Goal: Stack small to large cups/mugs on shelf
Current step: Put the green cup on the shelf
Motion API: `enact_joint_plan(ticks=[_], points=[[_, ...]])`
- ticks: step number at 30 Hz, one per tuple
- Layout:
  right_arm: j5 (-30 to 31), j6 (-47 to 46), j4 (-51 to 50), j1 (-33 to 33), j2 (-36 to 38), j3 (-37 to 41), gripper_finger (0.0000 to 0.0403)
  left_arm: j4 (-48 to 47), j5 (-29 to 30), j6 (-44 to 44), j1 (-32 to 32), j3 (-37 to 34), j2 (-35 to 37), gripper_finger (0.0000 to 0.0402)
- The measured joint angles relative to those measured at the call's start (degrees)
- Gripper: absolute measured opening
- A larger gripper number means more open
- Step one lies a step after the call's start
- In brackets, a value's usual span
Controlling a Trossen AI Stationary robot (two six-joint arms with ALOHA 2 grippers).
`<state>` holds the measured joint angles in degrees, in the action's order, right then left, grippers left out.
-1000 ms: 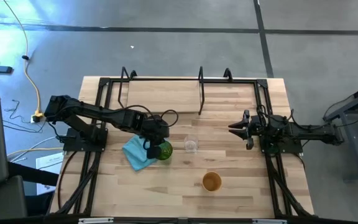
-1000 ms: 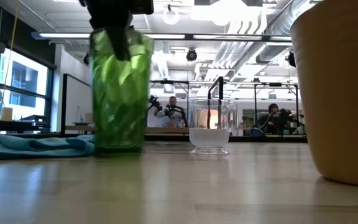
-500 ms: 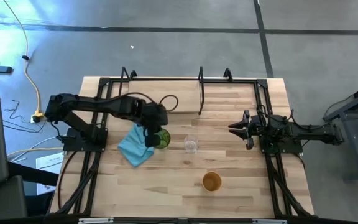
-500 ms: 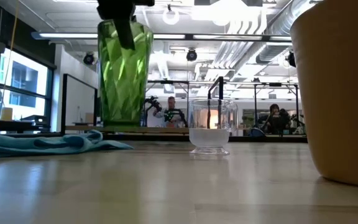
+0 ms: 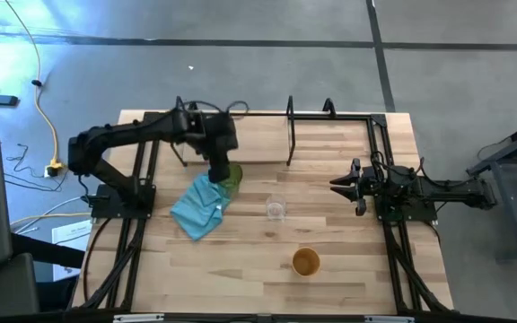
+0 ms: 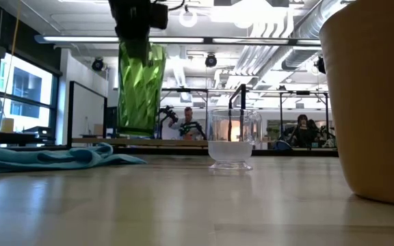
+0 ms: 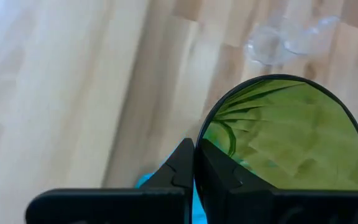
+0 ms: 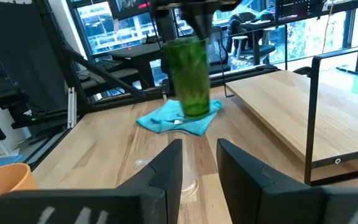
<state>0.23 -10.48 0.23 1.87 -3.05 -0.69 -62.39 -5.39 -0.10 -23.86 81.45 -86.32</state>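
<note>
Left gripper holds the green tumbler by its rim, one finger inside and one outside, pinched tight on the wall. The left wrist view shows that pinch clearly, fingers closed on the rim of the tumbler. The tumbler hangs upright in the air, clear of the tabletop, above the far corner of the light blue cloth. It is near the front edge of the shelf, toward the shelf's left half; whether it is already over the plank cannot be told.

The small clear glass cup stands upright on the table near the middle, right of the cloth and apart from it. The orange-tan cup stands upright nearer the front edge of the table, right of centre, well apart from the glass cup.

Right gripper waits at the right side of the table, low, pointing toward the centre, fingers narrowly parted and holding nothing. From its wrist view the tumbler is seen above the cloth, with the shelf plank beside.

People sit at desks far back in the room.
</note>
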Motion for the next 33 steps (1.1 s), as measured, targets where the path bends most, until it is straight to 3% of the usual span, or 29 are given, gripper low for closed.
enact_joint_plan(ticks=[33], points=[[0.0, 0.2, 0.0, 0.0, 0.0, 0.0, 0.0092, -0.7, -1.6, 11.8, -31.1, 0.0, 5.1, 0.0]])
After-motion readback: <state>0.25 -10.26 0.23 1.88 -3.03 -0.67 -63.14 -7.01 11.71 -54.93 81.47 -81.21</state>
